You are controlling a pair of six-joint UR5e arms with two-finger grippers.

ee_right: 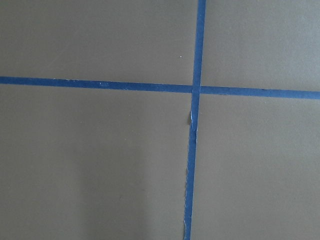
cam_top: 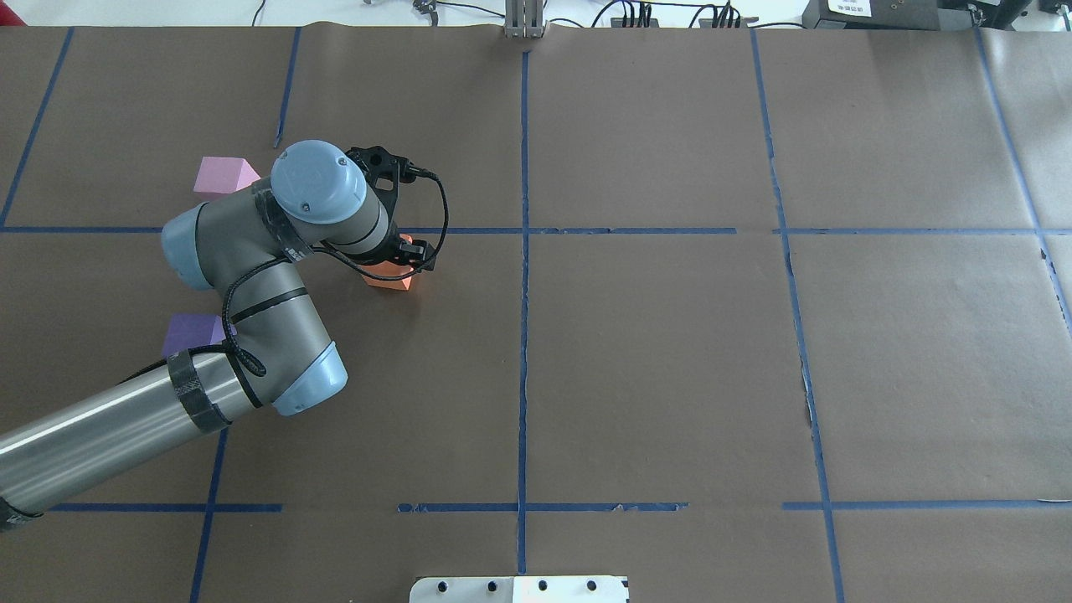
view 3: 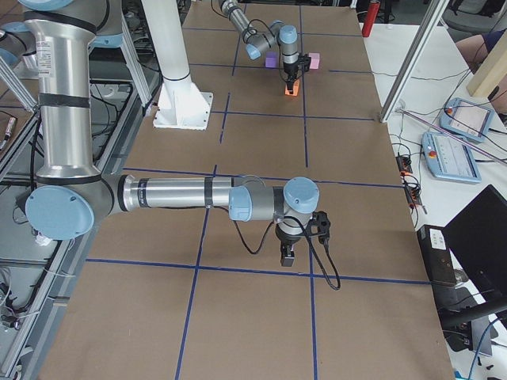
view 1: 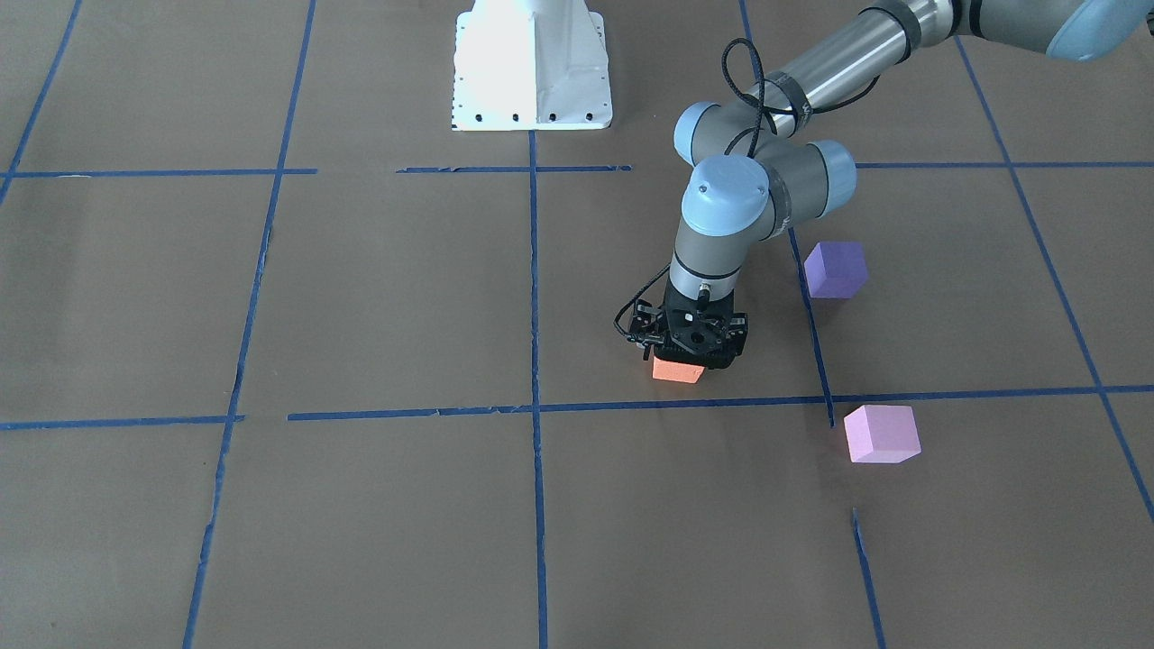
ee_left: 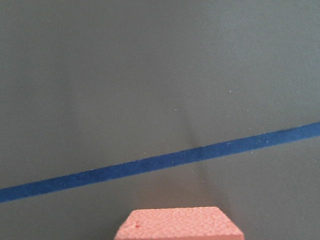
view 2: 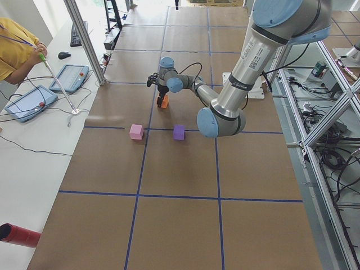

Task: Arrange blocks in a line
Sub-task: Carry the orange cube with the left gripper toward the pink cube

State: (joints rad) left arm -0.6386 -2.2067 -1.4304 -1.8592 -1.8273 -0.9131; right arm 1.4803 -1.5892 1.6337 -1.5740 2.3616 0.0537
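Three blocks lie out of line: orange block (view 1: 678, 370), purple block (view 1: 835, 269), pink block (view 1: 881, 434). The left claw (view 1: 689, 351) covers the orange block, likely to move it into line. I cannot tell whether it is clamped or apart.

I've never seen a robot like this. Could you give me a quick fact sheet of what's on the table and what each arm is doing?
table: covered in brown paper with a grid of blue tape
orange block: directly under the left gripper
purple block: free, to the robot's left of the orange one
pink block: free, farther from the robot than the purple one
layout: a triangle, not yet a line
left gripper: down over the orange block, can't tell whether clamped or apart
right gripper: over bare paper, far from the blocks
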